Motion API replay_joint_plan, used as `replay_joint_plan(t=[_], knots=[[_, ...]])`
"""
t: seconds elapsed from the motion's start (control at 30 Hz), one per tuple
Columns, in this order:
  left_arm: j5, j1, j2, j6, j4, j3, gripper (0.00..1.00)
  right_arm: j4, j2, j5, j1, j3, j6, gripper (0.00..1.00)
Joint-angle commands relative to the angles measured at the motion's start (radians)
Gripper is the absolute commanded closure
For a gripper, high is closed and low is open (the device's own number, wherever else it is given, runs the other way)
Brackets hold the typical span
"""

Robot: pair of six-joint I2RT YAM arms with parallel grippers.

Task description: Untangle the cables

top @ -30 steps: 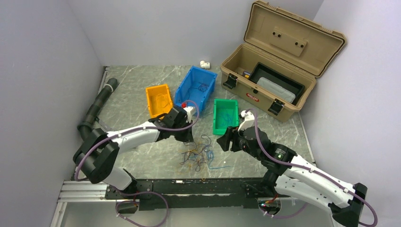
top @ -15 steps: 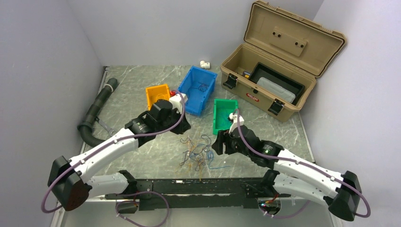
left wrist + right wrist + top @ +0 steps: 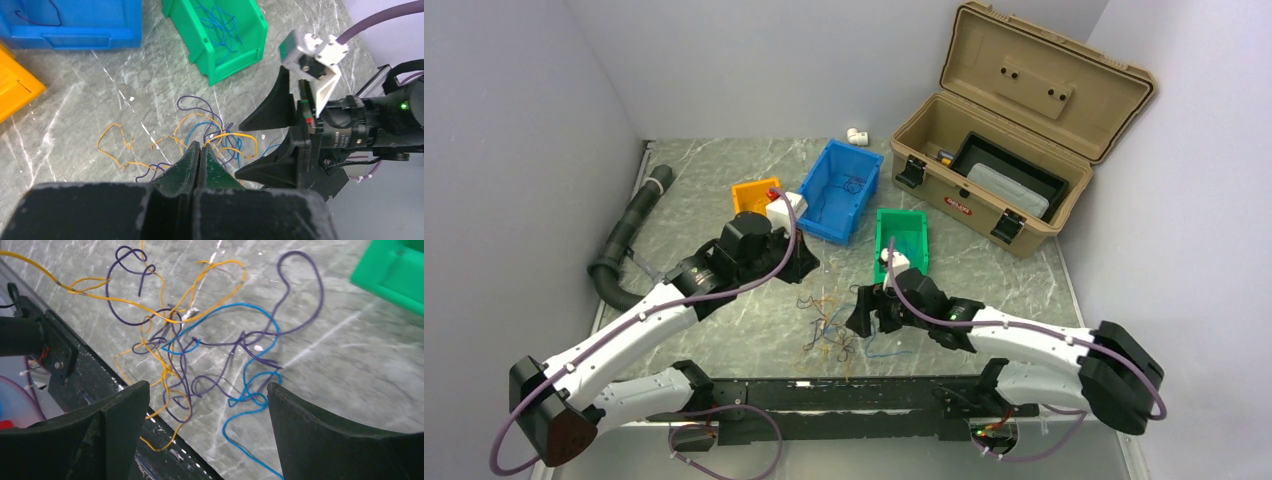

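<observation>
The cables (image 3: 839,325) lie in a loose tangle of orange, blue and purple wires on the marble table near its front edge. The left wrist view shows this tangle (image 3: 215,135) just beyond my left gripper (image 3: 200,146), which is shut with an orange wire held between its tips. That left gripper (image 3: 804,262) hangs up and to the left of the pile. My right gripper (image 3: 862,315) is open at the pile's right edge. From the right wrist, a blue cable loop (image 3: 250,390) lies on the table between the wide-apart fingers of the right gripper (image 3: 208,386).
An orange bin (image 3: 756,192), a blue bin (image 3: 839,190) and a green bin (image 3: 902,243) stand behind the pile; the green one holds blue wires. An open tan toolbox (image 3: 1014,130) is at the back right. A black corrugated hose (image 3: 629,225) runs along the left wall.
My left gripper has drawn back up and left from the pile, still shut. My right gripper has moved left to the tangle and its jaws have spread wider.
</observation>
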Motion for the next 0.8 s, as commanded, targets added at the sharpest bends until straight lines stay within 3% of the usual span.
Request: replay_joint_plan(t=[0.0, 0.27, 0.53, 0.77], knots=[[0.013, 0.004, -0.016, -0.001, 0.032, 0.036, 1.00, 0.248, 0.097, -0.124, 0.003, -0.001, -0.007, 0.09], [0.012, 0.005, -0.017, 0.000, 0.031, 0.062, 1.00, 0.372, 0.215, -0.110, 0.044, 0.029, -0.016, 0.09], [0.000, 0.009, -0.037, 0.007, 0.014, 0.085, 1.00, 0.396, 0.114, -0.013, 0.045, -0.021, 0.010, 0.15], [0.013, 0.011, -0.044, 0.017, -0.002, 0.134, 1.00, 0.325, 0.031, -0.094, 0.046, -0.007, -0.175, 0.15]])
